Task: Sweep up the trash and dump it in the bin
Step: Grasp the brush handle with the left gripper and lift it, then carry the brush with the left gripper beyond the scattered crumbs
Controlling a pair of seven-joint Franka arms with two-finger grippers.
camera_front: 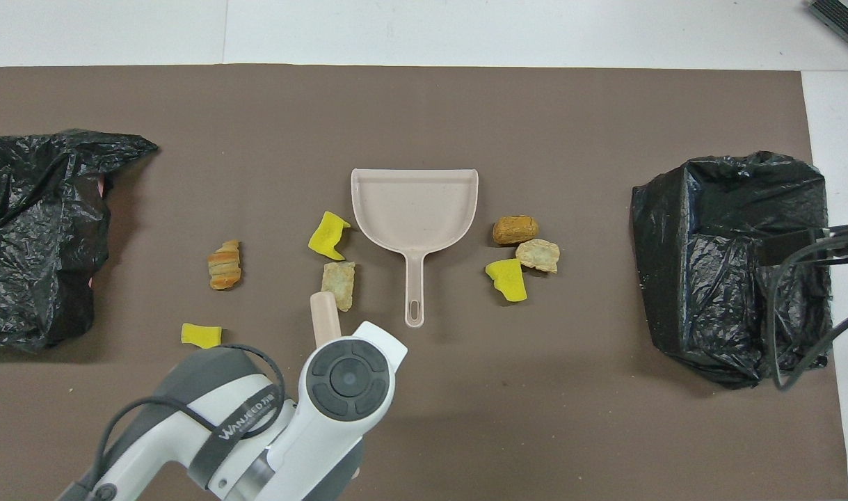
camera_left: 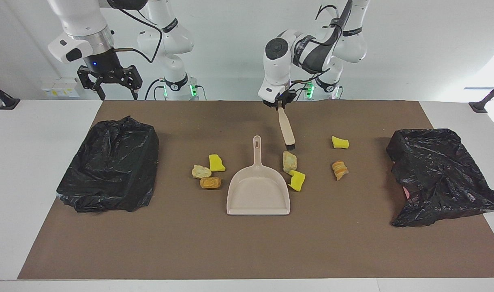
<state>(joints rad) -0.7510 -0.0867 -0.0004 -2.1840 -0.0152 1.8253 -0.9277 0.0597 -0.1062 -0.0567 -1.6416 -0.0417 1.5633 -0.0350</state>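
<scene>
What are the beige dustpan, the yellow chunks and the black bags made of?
The dustpan looks like matte moulded plastic: one smooth piece with a slotted handle. The yellow chunks, such as one beside the pan, look like sponge foam: dull, with rough cut faces. The black bags look like thin glossy plastic film, crinkled and shiny.

Left arm's white wrist (camera_front: 350,379) reaching in over the brown mat (camera_front: 424,431), beige brush handle (camera_front: 323,319) poking out toward a tan scrap (camera_front: 339,285), dustpan (camera_front: 414,216) lying amid scattered yellow and orange trash, black-bagged bins (camera_front: 730,264) sitting at both ends.
</scene>
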